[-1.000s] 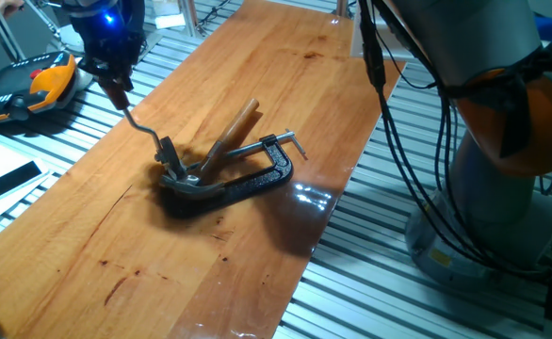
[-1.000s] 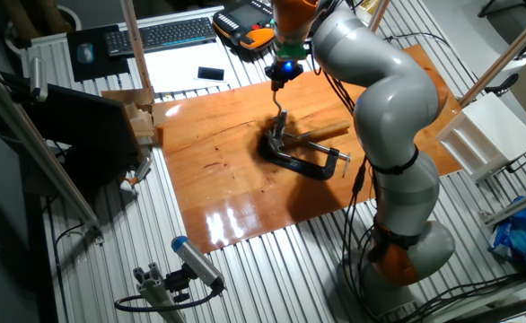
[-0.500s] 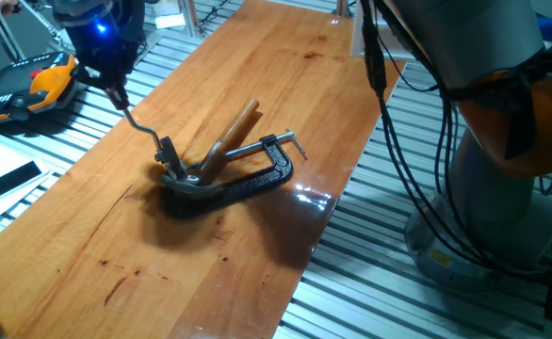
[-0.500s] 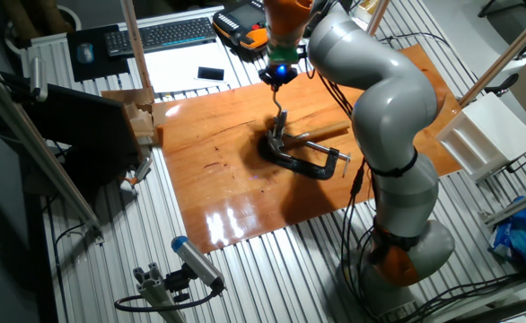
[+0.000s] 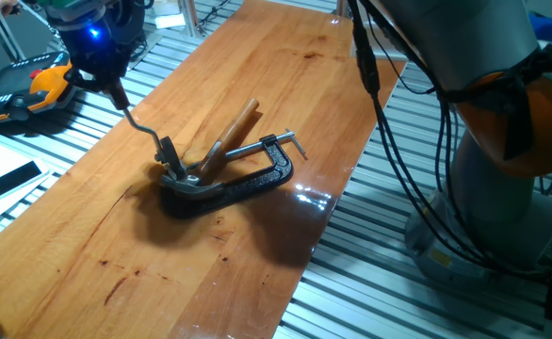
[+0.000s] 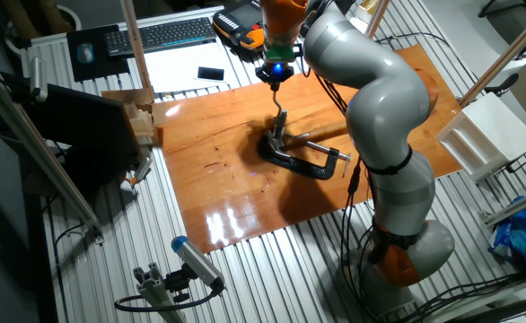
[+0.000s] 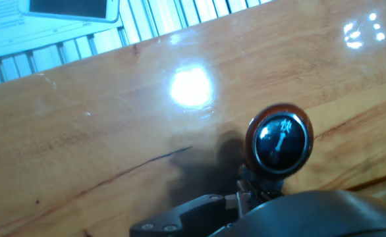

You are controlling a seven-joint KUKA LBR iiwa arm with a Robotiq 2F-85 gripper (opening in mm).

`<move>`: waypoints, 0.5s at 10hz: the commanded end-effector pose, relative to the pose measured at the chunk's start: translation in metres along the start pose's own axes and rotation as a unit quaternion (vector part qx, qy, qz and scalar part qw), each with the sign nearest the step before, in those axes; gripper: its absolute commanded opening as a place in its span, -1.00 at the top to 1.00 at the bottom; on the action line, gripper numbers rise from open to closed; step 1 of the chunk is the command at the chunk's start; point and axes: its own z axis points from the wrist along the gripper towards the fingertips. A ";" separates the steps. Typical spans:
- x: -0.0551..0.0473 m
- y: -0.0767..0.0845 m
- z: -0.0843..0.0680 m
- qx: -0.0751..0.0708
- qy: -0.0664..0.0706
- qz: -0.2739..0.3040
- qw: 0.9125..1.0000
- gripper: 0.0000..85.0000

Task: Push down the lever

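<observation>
Wooden counter [image 5: 285, 85], aluminium slats around | lever [image 5: 142, 129] stands raised on the clamp [image 5: 234, 179] mid-counter, toward the monitor-side edge | your pincer [image 5: 116, 91] sits at its knob [image 7: 278, 139]; opening: cannot tell | push not visibly done; you have the whole downstroke left

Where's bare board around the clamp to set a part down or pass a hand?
Free: the near stretch of board between the clamp and the camera-side edge, and the far stretch beyond the wooden handle toward the top corner. Crowded: left of the clamp, where the gripper hangs at the lever knob.
</observation>
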 end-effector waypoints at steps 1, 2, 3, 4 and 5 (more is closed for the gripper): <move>-0.002 -0.002 0.001 -0.001 -0.001 -0.002 1.000 1.00; -0.006 -0.006 0.002 -0.001 -0.001 -0.004 1.000 1.00; -0.010 -0.010 0.002 -0.009 0.001 -0.002 1.000 1.00; -0.013 -0.014 0.003 -0.009 0.000 -0.002 1.000 1.00; -0.014 -0.015 0.004 -0.010 -0.001 -0.003 1.000 1.00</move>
